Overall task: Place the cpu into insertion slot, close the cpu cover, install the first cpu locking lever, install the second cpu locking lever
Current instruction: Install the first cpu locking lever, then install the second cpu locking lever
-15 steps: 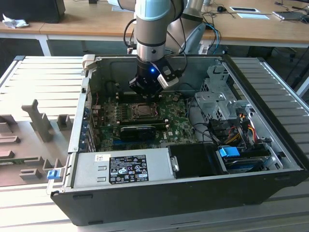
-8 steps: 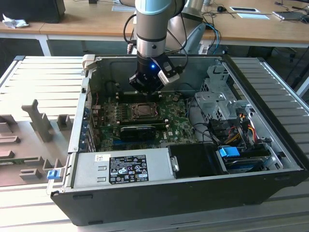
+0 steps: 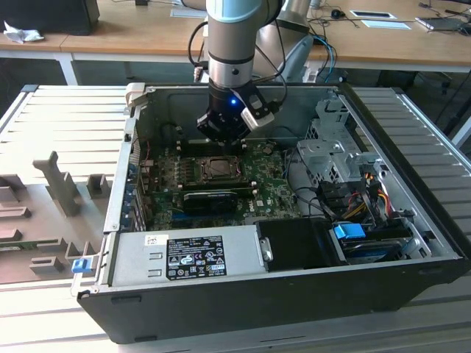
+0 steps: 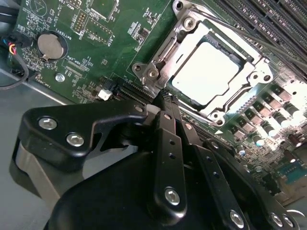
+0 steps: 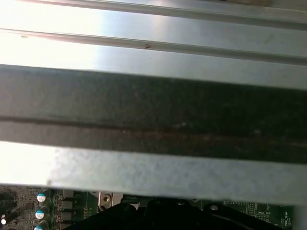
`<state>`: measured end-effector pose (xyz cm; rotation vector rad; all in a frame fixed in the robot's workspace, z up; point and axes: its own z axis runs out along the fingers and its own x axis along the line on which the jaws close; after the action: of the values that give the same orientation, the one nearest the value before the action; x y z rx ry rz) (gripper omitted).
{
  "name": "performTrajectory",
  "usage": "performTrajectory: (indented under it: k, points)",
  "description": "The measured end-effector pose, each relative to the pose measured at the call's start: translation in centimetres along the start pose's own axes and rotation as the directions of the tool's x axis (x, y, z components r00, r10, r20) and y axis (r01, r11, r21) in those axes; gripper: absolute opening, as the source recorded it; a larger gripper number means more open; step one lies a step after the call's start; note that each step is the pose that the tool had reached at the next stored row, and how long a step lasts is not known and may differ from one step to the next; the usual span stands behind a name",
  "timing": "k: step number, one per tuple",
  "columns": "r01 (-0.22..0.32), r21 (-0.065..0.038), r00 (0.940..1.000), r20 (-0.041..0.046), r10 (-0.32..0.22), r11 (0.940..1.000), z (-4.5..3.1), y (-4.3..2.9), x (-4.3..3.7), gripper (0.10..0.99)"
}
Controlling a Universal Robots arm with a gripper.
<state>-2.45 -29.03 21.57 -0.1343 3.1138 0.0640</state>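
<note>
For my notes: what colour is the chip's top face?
Pale silvery white, on the chip; best in the second wrist view.

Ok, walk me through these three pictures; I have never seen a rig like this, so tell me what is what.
The exterior view shows a robot arm reaching down into an open computer case lying on its side. Its gripper hangs just above the green motherboard. The other two pictures come from cameras riding on the arm's wrist. In the second wrist view the black gripper's fingers are shut together with nothing between them, the tip close to the insertion slot. The cpu already lies in the slot, with the cpu cover closed over it. The first wrist view looks across the case wall.
</note>
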Motion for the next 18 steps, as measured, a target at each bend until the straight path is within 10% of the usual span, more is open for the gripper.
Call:
performTrajectory:
  k: [18]
  points:
    - [0.000, 0.000, 1.0000, 0.0001, 0.000, 1.0000, -0.03, -0.92, 0.07, 0.106]
